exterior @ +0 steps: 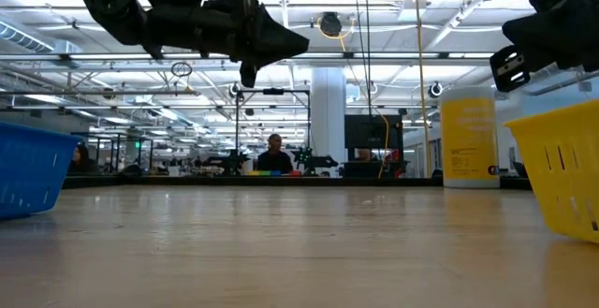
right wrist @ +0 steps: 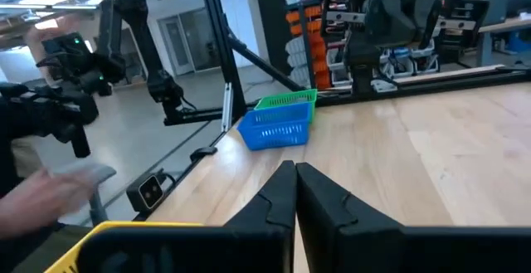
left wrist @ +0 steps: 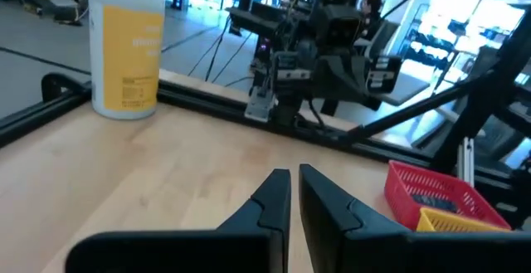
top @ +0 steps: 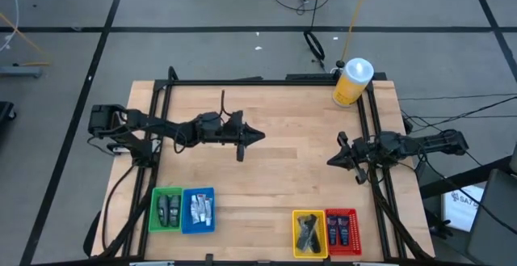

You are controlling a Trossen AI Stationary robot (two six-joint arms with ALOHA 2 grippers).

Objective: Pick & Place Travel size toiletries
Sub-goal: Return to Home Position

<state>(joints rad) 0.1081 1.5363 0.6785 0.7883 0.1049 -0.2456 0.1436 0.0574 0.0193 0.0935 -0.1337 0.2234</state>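
- The counter [top: 266, 157] shows one bare wooden top; I see no toiletry lying loose on it.
- Two arms. The left arm [top: 161, 127] reaches in from the counter's left side, with the left pincer [top: 257, 135] held above the middle of the top. In its wrist view the fingers stand a hair apart and carry nothing.
- The right arm [top: 420, 143] sits at the right edge. The right pincer [top: 333, 160] is pressed closed and empty, near the frame rail.
- One yellow bottle [top: 352, 82] with a white cap stands at the far right corner, well apart from the sorted things.
- Four bins stand along the near edge. The green bin [top: 153, 211] touches the blue bin [top: 212, 217] at the left, and the yellow bin [top: 296, 234] touches the red bin [top: 356, 232] at the right.
- Contents: two dark grey bottles [top: 168, 209] in green, and what I take for two dark blue tubes [top: 342, 232] in red. The white-and-blue tubes [top: 199, 209] in blue and the crossed black sticks [top: 310, 234] in yellow are too bunched for me to count.
- My read is that sorting is done and the homing step is in hand. Next I would fold both arms back to rest, keeping clear of the rails and the bottle.
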